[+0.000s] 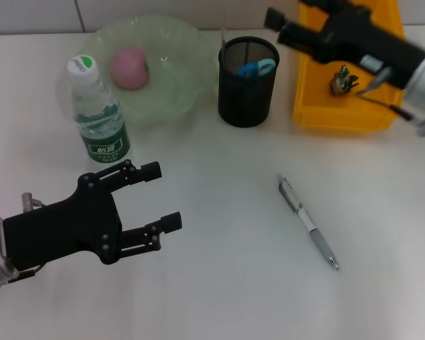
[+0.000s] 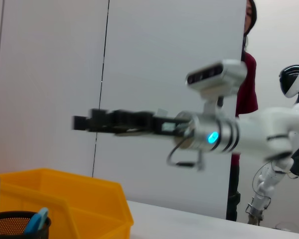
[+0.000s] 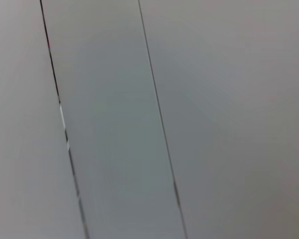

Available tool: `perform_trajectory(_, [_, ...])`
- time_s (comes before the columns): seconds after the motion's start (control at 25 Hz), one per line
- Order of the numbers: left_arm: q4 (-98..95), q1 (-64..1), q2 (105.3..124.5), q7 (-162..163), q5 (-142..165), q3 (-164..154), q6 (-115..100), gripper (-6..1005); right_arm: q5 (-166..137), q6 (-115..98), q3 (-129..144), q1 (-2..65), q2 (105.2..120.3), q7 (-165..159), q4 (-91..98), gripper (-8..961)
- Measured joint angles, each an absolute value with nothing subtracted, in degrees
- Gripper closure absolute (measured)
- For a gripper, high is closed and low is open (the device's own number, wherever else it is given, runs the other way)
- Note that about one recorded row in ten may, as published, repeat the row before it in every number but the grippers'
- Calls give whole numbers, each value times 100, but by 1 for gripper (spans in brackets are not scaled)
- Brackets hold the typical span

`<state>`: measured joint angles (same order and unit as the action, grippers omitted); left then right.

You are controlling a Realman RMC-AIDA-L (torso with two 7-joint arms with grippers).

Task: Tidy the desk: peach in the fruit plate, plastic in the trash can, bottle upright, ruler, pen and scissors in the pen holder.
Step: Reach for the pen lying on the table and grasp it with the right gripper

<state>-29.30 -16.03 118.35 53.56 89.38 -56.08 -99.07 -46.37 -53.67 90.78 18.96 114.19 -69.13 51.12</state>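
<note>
- Head view shows you the pen [image 1: 308, 222] lying flat on the white desk [image 1: 219, 283], well apart from the mesh pen holder [image 1: 247, 81] and slanting away from it.
- Expect it to be light, stiff and smooth-barrelled, so it will likely roll or slip; pinch it across the middle of the barrel, clear of the clip end.
- It looks slim and silver-grey, with darker ends.
- Your left gripper [image 1: 158, 200] hovers low over the desk, near the upright bottle [image 1: 98, 113], fingers spread and empty.
- Your right gripper [image 1: 270, 17] is raised above the yellow bin [image 1: 336, 117]; I cannot tell its finger state.
- The peach [image 1: 130, 68] sits in the fruit plate [image 1: 180, 49].
</note>
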Motion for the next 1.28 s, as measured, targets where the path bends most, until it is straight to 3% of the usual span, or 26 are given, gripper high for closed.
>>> perform_trajectory(0.08, [-2933,-1626,11826,5376,8954,-5608,-9925,197,-6232,-5366,8525,1468,11416,-8545,6313,233])
perform_trajectory(0.32, [-2926,-1648,11826,5362,8984,-5647,-9917,197,-11001,-7216,6886,1293,11904,-12455,9164,110])
perform_trajectory(0.68, [-2909,-1663,11830,5402,9190,-5660,-9881,197,-13890,-10187,6732,2412,11920,-15487,10472,114])
perform_trajectory(1.28, [-2913,-1712,11827,5381,9308,-5663,-9831,197,-15392,-9777,8646,2837,11970,-16915,9403,122])
